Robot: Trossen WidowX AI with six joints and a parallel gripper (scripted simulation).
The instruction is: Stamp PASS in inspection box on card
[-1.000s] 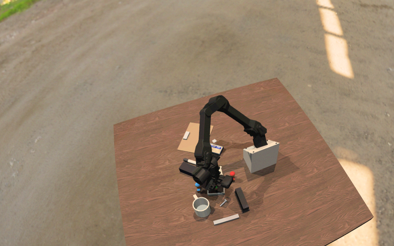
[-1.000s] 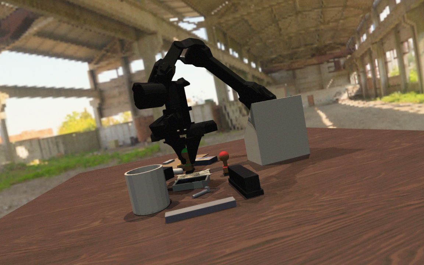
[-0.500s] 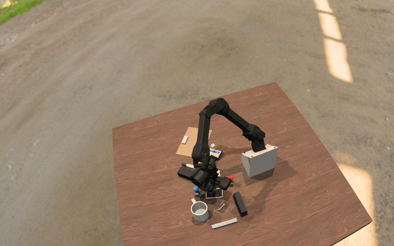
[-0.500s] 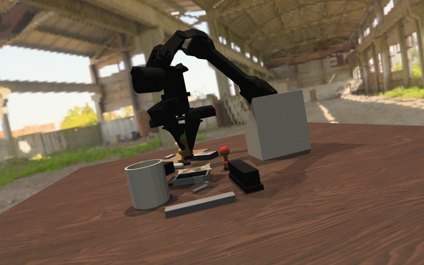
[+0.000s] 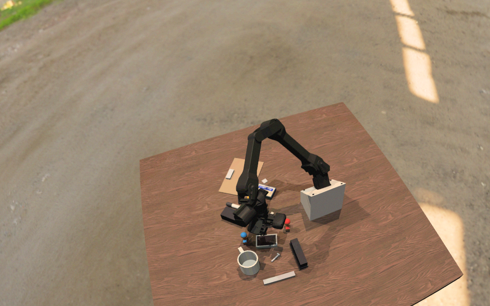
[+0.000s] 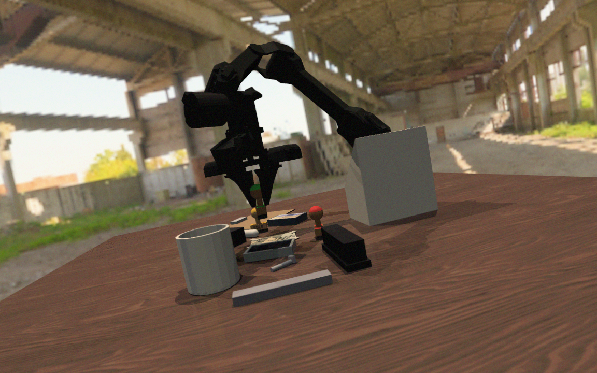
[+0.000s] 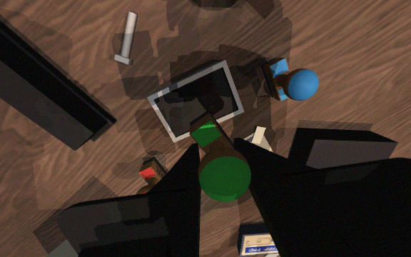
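My gripper (image 6: 259,203) (image 7: 216,146) is shut on the green-topped stamp (image 6: 256,190) (image 7: 225,178). It holds the stamp roughly upright, raised above the table. The open ink pad (image 5: 266,247) (image 6: 268,254) (image 7: 233,86), a grey-rimmed dark tray, lies below; in the wrist view the stamp's base overlaps its near rim. The cream card (image 6: 275,238) lies just behind the pad, mostly hidden by the gripper in the wrist view and the top view. Its inspection box and the stamp's underside are not visible. No lettering is readable on the stamp.
A red stamp (image 5: 287,222) (image 6: 316,213) (image 7: 148,173) and a blue stamp (image 5: 243,235) (image 7: 303,84) flank the pad. A yellow stamp (image 6: 258,226) stands behind. Near them are a mug (image 6: 208,259), a black stapler-like block (image 5: 298,253), a bolt (image 7: 128,36) and a grey bar (image 5: 279,277).
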